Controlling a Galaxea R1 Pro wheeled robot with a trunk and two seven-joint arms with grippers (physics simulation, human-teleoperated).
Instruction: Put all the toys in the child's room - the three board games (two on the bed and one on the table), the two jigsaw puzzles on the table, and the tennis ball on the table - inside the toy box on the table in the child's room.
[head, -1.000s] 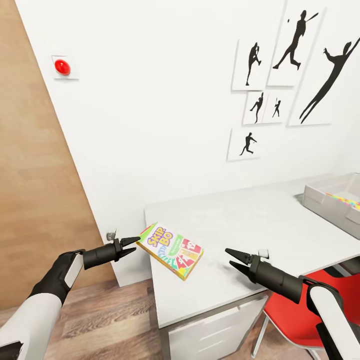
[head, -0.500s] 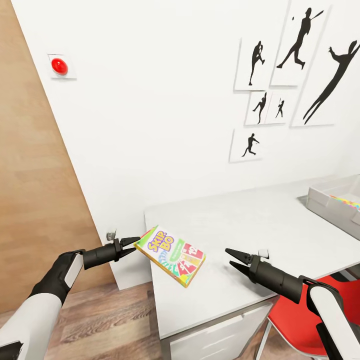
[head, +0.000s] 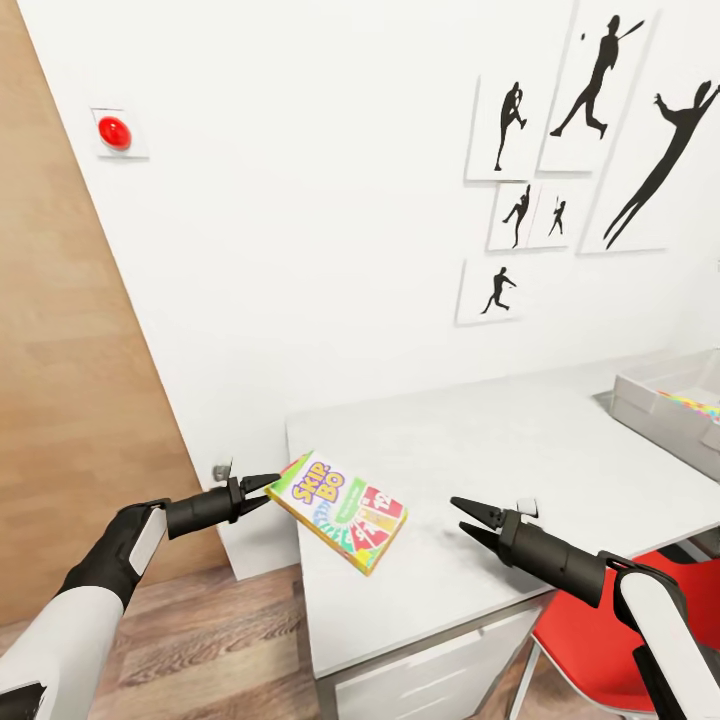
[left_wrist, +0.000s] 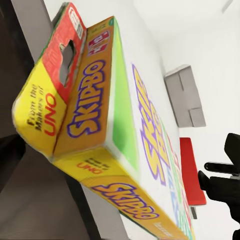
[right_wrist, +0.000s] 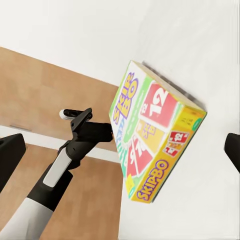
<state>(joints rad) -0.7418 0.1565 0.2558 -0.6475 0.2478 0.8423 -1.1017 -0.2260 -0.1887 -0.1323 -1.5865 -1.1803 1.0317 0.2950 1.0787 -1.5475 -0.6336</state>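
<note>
Open at one corner of the Skip-Bo board game (head: 339, 511), the left gripper (head: 268, 489) is beside the flat yellow-green box, which lies on the table (head: 480, 450) top with one corner jutting past the left edge. From the left wrist camera the box (left_wrist: 120, 145) fills the foreground, with its SKIPBO lettering along the side. Just beyond the box, over the pale desk top, the right gripper (head: 465, 518) hovers with its two fingers apart and nothing between them; it is near the box but not touching it. The right wrist camera looks back at the box (right_wrist: 152, 145) and at the open left gripper (right_wrist: 102, 131) beside it. Below the right arm a red chair (head: 610, 610) stands beside the desk's white drawers (head: 420, 665). Farther out, well apart from both grippers, the grey toy box (head: 668, 408) sits at the far end of the table with a strip of bright puzzle (head: 690, 401) showing inside. Behind it all, black silhouette pictures (head: 590, 130) hang on the white wall, and a red button (head: 114, 131) sits high beyond the left arm.
</note>
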